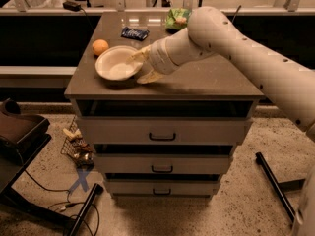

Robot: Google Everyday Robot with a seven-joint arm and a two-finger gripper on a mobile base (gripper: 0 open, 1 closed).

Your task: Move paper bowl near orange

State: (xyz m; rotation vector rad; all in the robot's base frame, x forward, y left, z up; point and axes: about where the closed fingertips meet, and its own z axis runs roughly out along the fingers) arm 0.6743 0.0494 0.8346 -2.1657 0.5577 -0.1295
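Gripper [140,68] is over the left half of the cabinet top [211,80], at the right rim of the bowl [112,67]. Claw is spread wide: one finger by the bowl's far-right rim, the other low by its near-right edge, with the rim in the gap between them. Can't tell if either finger actually touches the bowl.

Bowl sits upright on the top, left of centre and close to the left edge. Orange [100,47] is just beside it on the far-left side, with a thin gap or contact at the rim; can't tell which.

Arm [246,48] comes in from the right, across the top. Dark packet [134,33] lies farther back, apart from the bowl. Green bag [177,18] is at the far edge, partly behind the arm. Three drawers below, all shut.
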